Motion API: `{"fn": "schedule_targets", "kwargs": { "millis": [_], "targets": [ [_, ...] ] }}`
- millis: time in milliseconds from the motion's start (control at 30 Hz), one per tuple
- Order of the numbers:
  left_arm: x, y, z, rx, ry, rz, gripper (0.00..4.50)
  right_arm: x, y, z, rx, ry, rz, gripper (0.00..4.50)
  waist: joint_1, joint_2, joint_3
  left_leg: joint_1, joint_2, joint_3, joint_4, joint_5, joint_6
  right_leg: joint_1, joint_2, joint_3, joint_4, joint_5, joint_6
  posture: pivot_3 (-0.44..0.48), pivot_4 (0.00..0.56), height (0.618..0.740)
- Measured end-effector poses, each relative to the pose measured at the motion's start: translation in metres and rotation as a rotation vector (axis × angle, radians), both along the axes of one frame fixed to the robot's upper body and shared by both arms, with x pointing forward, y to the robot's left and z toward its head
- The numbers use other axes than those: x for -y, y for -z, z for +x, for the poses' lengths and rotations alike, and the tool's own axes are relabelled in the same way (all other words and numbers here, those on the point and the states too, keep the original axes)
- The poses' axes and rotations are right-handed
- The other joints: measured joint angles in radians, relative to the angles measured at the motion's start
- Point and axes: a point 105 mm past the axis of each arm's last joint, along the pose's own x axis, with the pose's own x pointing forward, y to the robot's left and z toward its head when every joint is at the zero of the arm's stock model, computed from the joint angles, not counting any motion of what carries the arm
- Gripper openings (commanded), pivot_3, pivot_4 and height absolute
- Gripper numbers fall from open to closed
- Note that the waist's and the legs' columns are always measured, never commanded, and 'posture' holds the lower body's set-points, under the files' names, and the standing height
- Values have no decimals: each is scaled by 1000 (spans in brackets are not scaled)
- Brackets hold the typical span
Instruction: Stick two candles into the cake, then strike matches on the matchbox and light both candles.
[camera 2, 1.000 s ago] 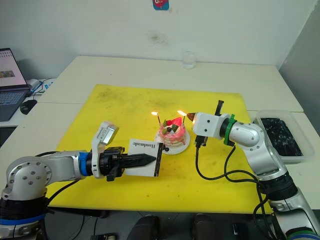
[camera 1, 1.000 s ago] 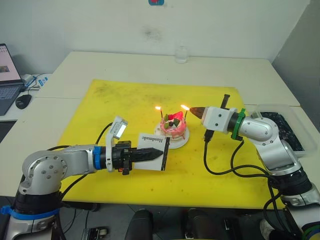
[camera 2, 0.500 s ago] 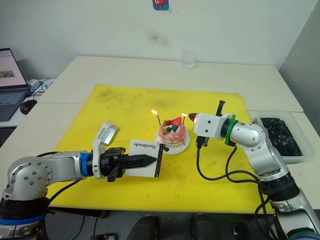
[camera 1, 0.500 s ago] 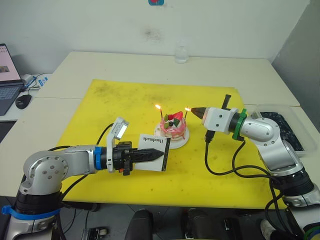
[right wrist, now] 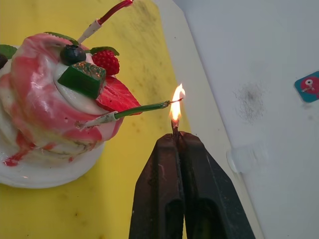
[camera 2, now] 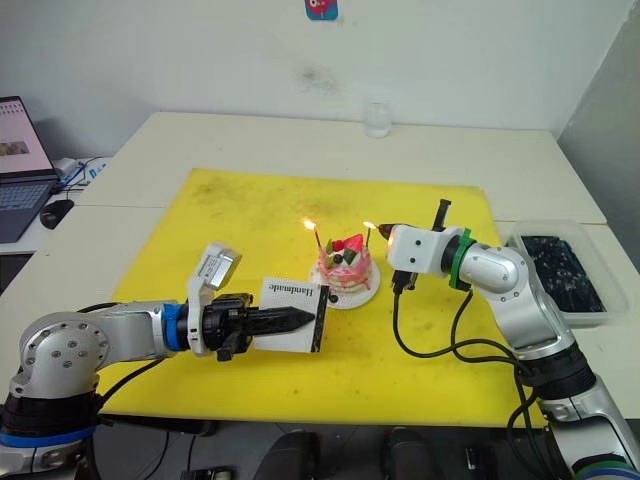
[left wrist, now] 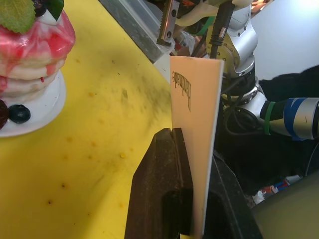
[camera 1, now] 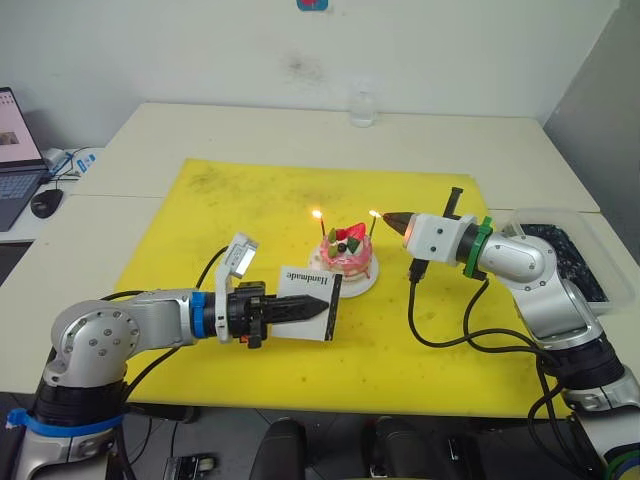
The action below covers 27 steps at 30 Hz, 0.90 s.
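The pink cake [camera 1: 348, 256] sits on its white plate [camera 1: 362, 283] in the middle of the yellow mat. Two thin candles stand in it. The left candle [camera 1: 321, 229] burns with a small flame. My right gripper [camera 1: 386, 217] is shut on a short burning match [right wrist: 175, 127], and its flame touches the tip of the right candle [right wrist: 135, 110]. My left gripper [camera 1: 322, 307] is shut on the white matchbox [camera 1: 303, 290], holding it on edge just in front and left of the cake.
A clear tray [camera 1: 590, 240] of dark bits stands off the mat's right edge, beside my right arm. A glass [camera 1: 362, 108] is at the back of the table, a laptop [camera 1: 14, 150] and mouse [camera 1: 45, 203] at far left. My right arm's cable [camera 1: 440, 335] loops onto the mat.
The flame at my right gripper has grown smaller. Both arms have barely shifted; the matchbox is still held in the left gripper.
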Motion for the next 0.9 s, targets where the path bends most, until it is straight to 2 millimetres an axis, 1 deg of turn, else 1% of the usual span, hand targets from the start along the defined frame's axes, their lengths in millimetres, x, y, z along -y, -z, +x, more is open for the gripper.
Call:
{"fn": "schedule_targets", "kwargs": {
  "millis": [567, 767, 867, 900],
  "targets": [
    [1, 1, 2, 8, -8, 3, 0, -1, 0, -1, 1, -6, -2, 28, 0, 0, 0, 0, 0, 0, 0, 0, 0, 0, 0, 0, 0, 0, 0, 0, 150, 740],
    [1, 1, 3, 8, -14, 3, 0, -2, -2, -5, 11, -15, -2, 28, 0, 0, 0, 0, 0, 0, 0, 0, 0, 0, 0, 0, 0, 0, 0, 0, 150, 740],
    [1, 2, 4, 5, -16, -1, 0, 1, -3, -6, 12, -5, -1, 28, 0, 0, 0, 0, 0, 0, 0, 0, 0, 0, 0, 0, 0, 0, 0, 0, 150, 740],
    [2, 2, 4, 3, -17, -3, 0, 5, -4, -7, 10, 7, 3, 28, 0, 0, 0, 0, 0, 0, 0, 0, 0, 0, 0, 0, 0, 0, 0, 0, 150, 740]
  ]
}}
